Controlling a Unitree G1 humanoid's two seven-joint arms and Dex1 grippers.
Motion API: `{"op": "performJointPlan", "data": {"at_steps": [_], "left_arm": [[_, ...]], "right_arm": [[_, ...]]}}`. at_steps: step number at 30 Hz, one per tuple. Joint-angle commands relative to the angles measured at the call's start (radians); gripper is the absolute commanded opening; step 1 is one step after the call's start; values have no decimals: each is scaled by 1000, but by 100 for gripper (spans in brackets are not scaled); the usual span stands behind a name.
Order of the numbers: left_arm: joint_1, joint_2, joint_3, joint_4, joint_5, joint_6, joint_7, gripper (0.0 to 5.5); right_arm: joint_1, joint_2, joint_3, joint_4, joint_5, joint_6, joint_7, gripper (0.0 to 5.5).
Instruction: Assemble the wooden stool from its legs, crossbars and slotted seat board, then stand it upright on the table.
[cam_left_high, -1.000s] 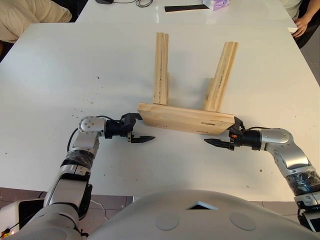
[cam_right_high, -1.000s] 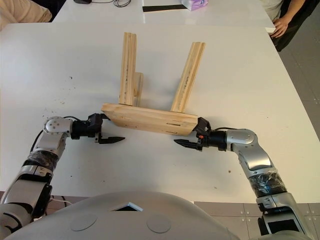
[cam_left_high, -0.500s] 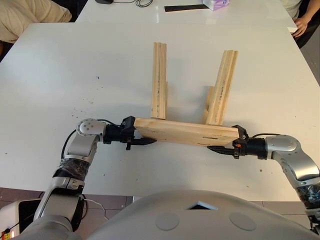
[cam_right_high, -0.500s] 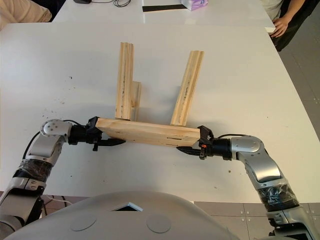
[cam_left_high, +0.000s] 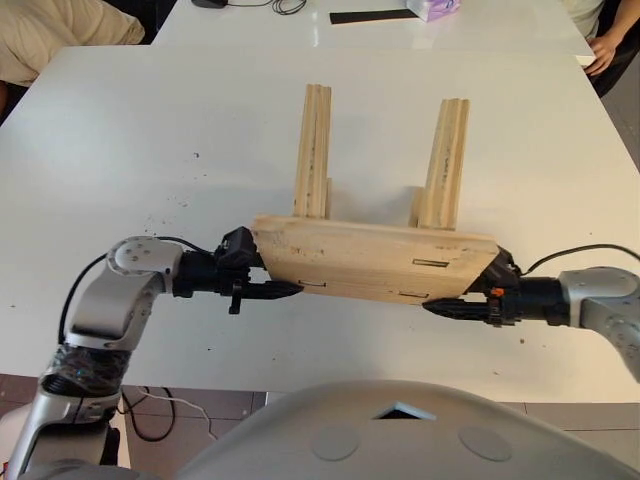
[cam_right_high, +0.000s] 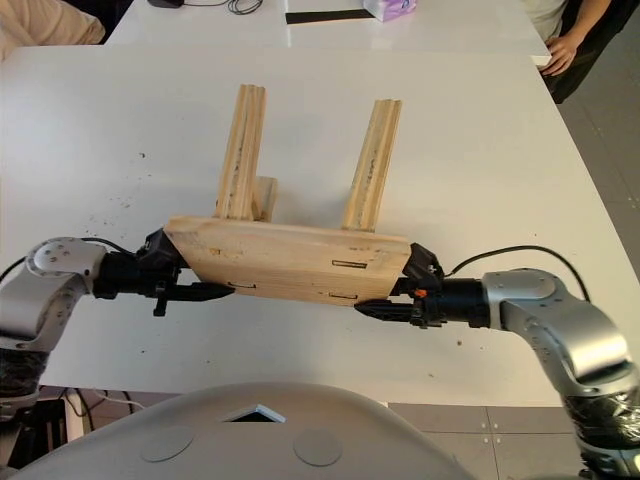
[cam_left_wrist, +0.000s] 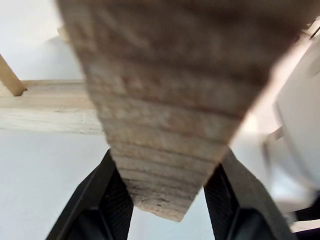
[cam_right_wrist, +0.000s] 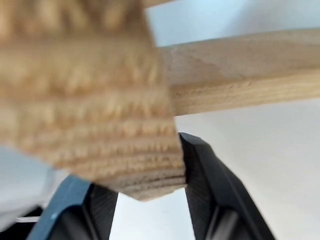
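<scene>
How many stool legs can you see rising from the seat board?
2: left leg at the left end of the seat board, right leg at its right end. Others may be hidden behind.

Black strip (cam_left_high: 372, 16), purple packet (cam_left_high: 437, 8), dark cable (cam_left_high: 290, 6)

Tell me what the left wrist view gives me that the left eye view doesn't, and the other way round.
Left wrist view: the seat board's end grain close up, a finger against each face. Left eye view: the whole stool, two legs pointing away, the right gripper clamping the opposite end. Both: the seat board, left gripper and white table.
</scene>
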Motion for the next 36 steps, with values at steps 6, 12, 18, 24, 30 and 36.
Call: {"op": "performJointPlan", "data": {"at_steps": [6,12,18,24,30,36], "left_arm": [[-587,548,-32,-8,-1075,968,138,177],[-1091,528,-535,293,-1337,1102,150,177],[-1330,451,-909,440,-1446,1102,103,177],[-1243,411,-903,560,-1442,1102,271,177],[-1077,444,-740,407,-1446,1047,356,177],[-709,496,-428,152,-1331,778,559,177]], "right_arm": [[-99,-949,-134,209,1195,499,421,172],[137,-1199,-334,375,1195,715,562,172],[697,-1329,-758,591,1195,716,562,172],[1008,-1329,-878,613,1195,525,562,172],[1179,-1329,-950,482,1195,121,474,172],[1148,-1215,-807,342,1195,-166,152,172]]}}
